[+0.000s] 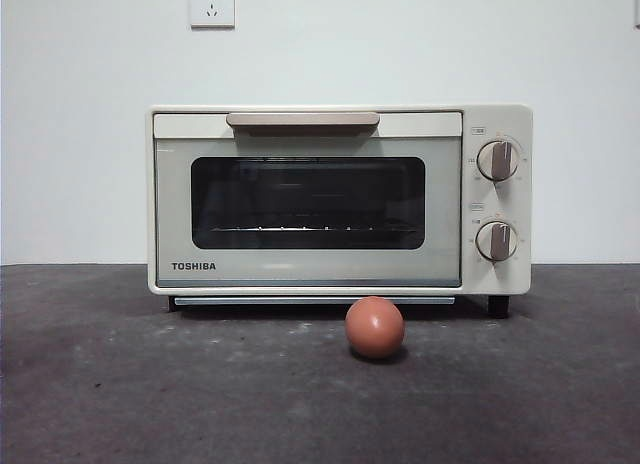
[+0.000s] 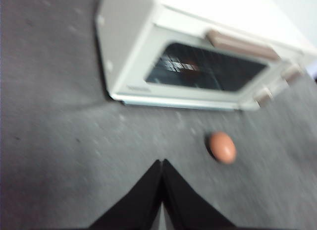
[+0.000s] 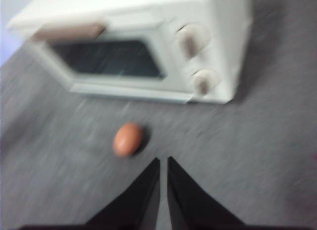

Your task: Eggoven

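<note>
A small reddish-brown egg [image 1: 375, 327] lies on the dark table just in front of the cream TOSHIBA oven [image 1: 340, 199], below the right part of its shut door. Both wrist views show the egg [image 2: 222, 147] [image 3: 128, 139] and the oven [image 2: 198, 56] [image 3: 148, 46] from above. My left gripper [image 2: 162, 163] hovers shut above the table, back from the egg and to its left. Shut too, my right gripper [image 3: 163, 160] hangs high above the table, back from the egg and to its right. Neither arm shows in the front view.
The oven has a tan handle [image 1: 303, 119] along the door's top and two round knobs [image 1: 497, 160] on its right side. A white wall with a socket [image 1: 212, 4] stands behind. Grey tabletop [image 1: 150, 384] stretches around the egg.
</note>
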{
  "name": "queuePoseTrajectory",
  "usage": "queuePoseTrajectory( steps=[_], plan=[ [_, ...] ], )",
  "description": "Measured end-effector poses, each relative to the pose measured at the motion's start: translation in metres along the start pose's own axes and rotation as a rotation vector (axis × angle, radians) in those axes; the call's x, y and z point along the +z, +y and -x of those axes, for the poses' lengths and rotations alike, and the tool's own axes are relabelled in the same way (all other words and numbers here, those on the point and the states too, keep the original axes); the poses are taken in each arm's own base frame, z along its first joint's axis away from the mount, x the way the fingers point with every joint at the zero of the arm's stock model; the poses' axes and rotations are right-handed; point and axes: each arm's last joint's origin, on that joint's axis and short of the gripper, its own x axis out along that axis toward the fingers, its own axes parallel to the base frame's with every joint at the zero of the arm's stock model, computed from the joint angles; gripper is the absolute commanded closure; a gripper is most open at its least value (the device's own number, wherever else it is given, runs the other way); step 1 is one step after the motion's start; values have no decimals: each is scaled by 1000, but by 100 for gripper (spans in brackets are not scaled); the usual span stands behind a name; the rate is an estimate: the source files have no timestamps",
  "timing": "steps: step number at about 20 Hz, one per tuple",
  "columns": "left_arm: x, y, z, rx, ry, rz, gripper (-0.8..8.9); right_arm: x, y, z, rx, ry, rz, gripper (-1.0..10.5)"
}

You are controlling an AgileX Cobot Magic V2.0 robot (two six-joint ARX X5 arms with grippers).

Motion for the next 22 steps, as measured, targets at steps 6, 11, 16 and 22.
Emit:
queuePoseTrajectory(
  steps=[6, 11, 16, 22],
  plan=[
    [9, -8, 4, -33, 123, -65, 806, 6, 12, -4, 113, 170, 74, 944],
    [9, -9, 4, -51, 131, -102, 806, 4, 18, -9, 174, 212, 121, 699],
    [9, -9, 4, -52, 132, -104, 806, 9, 18, -14, 172, 201, 50, 606],
    [9, -9, 4, -52, 131, -104, 806, 23, 23, -61, 193, 255, -14, 606]
  ],
)
